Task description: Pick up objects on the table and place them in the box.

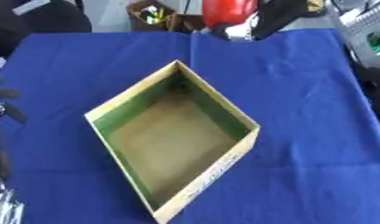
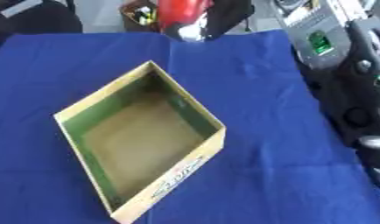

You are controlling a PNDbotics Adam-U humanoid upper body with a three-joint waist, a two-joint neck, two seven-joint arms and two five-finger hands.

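The cardboard box [image 1: 174, 140] is lying empty in the frame's middle on the blue cloth [image 1: 300, 87], its long axis running toward the lower frame, while the right arm is showing at the right edge, but neither grasp can be told.

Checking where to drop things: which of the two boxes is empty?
The large green-lined box on the blue cloth; the small brown one beyond holds items.

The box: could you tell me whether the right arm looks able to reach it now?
Probably yes: the box sits open on the blue cloth, with bare cloth between it and the right arm beside the table.
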